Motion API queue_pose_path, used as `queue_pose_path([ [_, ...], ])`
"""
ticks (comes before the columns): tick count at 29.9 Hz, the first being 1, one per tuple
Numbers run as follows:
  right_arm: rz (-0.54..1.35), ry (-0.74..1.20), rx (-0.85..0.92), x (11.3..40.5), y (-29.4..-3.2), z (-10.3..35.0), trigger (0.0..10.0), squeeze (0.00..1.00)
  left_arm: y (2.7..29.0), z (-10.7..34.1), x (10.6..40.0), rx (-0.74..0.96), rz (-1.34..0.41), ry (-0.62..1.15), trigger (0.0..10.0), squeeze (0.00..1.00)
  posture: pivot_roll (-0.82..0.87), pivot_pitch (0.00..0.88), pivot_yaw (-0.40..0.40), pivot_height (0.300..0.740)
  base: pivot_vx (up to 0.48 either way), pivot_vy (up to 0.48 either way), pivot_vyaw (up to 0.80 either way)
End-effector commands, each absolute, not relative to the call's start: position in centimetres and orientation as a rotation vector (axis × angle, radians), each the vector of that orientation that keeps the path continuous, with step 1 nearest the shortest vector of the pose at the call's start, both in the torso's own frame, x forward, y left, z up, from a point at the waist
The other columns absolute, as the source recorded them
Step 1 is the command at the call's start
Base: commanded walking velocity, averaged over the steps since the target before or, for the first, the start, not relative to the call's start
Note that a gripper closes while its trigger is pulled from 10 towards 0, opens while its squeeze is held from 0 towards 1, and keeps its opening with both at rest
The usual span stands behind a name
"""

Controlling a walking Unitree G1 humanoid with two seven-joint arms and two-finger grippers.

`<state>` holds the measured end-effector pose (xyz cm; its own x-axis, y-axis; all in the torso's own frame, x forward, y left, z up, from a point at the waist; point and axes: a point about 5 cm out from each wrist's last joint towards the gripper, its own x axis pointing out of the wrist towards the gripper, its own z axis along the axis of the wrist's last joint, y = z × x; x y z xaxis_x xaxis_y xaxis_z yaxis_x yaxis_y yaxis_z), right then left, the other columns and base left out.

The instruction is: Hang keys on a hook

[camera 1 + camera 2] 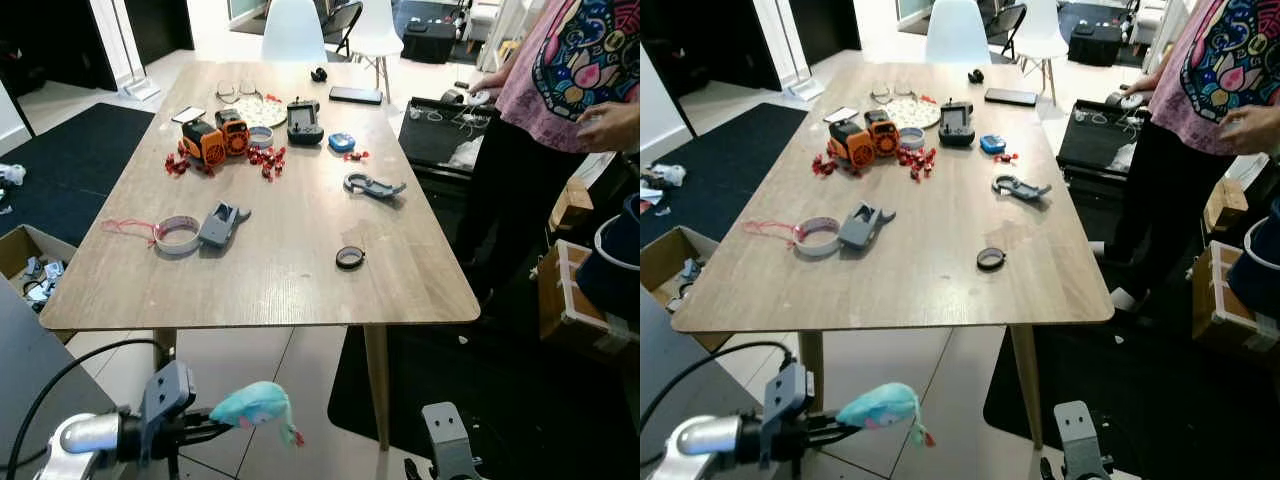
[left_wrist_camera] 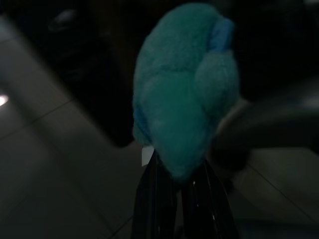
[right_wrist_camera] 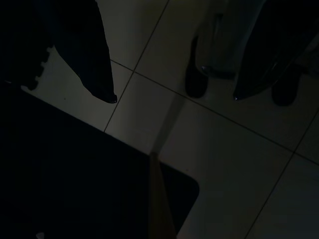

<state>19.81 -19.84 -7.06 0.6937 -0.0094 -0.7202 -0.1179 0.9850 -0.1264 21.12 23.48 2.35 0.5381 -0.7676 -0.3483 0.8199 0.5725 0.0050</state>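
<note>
Now | left claw (image 1: 215, 418) level, clamping teal plush (image 1: 255, 405) | right claw (image 3: 172, 97) seemingly apart, low

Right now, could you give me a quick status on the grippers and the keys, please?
Left gripper shut on teal plush keychain, low before the table. Right gripper open over floor tiles. Grey hook-shaped clip on the table. Person at table's right.
</note>
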Motion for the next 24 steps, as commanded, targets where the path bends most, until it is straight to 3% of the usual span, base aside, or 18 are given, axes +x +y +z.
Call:
queue_pose_path([
  [1, 0.062, 0.825, -0.162, 19.3, -19.7, -7.4, 10.0, 0.00, 23.5, 1.1, 20.5, 0.143, -0.840, 0.340, 0.0, 0.00, 0.02, 0.087, -0.013, 0.740, 0.000, 0.000, 0.00],
  [2, 0.062, 0.825, -0.162, 19.3, -19.7, -7.4, 10.0, 0.00, 23.5, 1.1, 20.5, 0.143, -0.840, 0.340, 0.0, 0.00, 0.02, 0.087, -0.013, 0.740, 0.000, 0.000, 0.00],
  [5, 0.060, 0.839, -0.153, 18.9, -19.5, -7.6, 10.0, 0.00, 23.8, -2.2, 18.7, 0.007, -0.463, 0.408, 0.0, 0.00, 0.02, 0.084, -0.005, 0.740, 0.000, 0.000, 0.00],
  [10, 0.061, 0.849, -0.145, 18.7, -19.4, -7.8, 10.0, 0.00, 23.9, -3.5, 17.6, -0.035, -0.315, 0.458, 0.0, 0.00, 0.02, 0.081, -0.005, 0.740, 0.000, 0.000, 0.00],
  [11, 0.064, 0.855, -0.144, 18.5, -19.4, -7.9, 10.0, 0.00, 23.8, -4.3, 16.9, -0.050, -0.260, 0.497, 6.0, 0.00, 0.02, 0.079, -0.005, 0.740, 0.000, 0.000, 0.00],
  [12, 0.066, 0.858, -0.143, 18.4, -19.4, -7.9, 10.0, 0.00, 23.8, -4.9, 16.4, -0.054, -0.224, 0.524, 6.0, 0.00, 0.02, 0.079, -0.005, 0.740, 0.000, 0.000, 0.00],
  [13, 0.079, 0.866, -0.140, 18.3, -19.3, -8.0, 10.0, 0.00, 23.9, -5.3, 16.0, -0.077, -0.150, 0.544, 10.0, 0.00, 0.02, 0.077, -0.006, 0.740, 0.000, 0.000, 0.00],
  [16, 0.089, 0.884, -0.118, 18.0, -19.1, -8.2, 10.0, 0.00, 24.7, -6.3, 15.7, -0.082, 0.118, 0.628, 10.0, 0.00, 0.02, 0.073, -0.006, 0.740, 0.000, 0.000, 0.00],
  [18, 0.085, 0.884, -0.115, 18.0, -19.1, -8.2, 10.0, 0.00, 24.9, -6.5, 15.7, -0.074, 0.164, 0.648, 10.0, 0.00, 0.02, 0.073, -0.006, 0.740, 0.000, 0.000, 0.00],
  [24, 0.116, 0.883, -0.176, 18.0, -19.2, -8.1, 10.0, 0.00, 23.0, -6.2, 17.3, -0.037, 0.048, 0.600, 10.0, 0.00, 0.03, 0.061, -0.004, 0.740, 0.000, 0.000, 0.00],
])
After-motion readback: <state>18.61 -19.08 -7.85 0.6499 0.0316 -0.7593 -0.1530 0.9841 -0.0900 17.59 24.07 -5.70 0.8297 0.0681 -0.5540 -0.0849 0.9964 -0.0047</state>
